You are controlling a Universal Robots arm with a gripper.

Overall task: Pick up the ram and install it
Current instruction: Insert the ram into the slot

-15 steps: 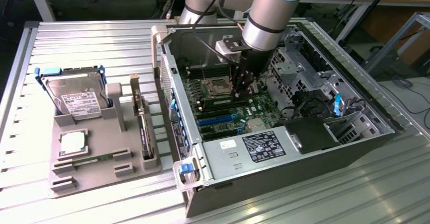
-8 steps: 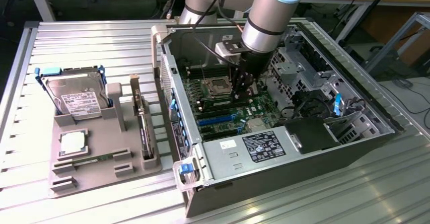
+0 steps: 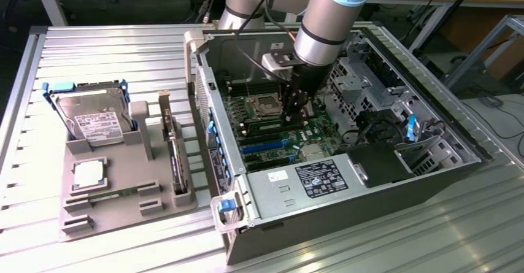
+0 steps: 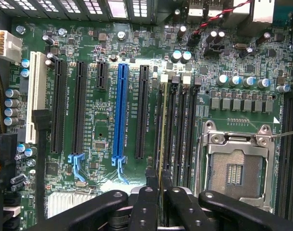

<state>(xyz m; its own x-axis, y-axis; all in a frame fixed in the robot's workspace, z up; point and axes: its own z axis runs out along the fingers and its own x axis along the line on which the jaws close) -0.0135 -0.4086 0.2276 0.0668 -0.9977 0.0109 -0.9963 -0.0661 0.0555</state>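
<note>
Black gripper point(image 4: 160, 195) pinches the thin green ram stick point(image 4: 160, 144) edge-on at black memory slots point(image 4: 182, 130) beside the silver processor socket point(image 4: 238, 168).

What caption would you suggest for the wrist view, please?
Gripper shut on the ram, edge-on over the memory slots, beside the open processor socket.

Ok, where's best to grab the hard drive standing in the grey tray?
Probably its top edge, from above: the hard drive stands nearly upright, lower end sunk in the grey tray, leaving only the upper flat faces free to pinch.
</note>
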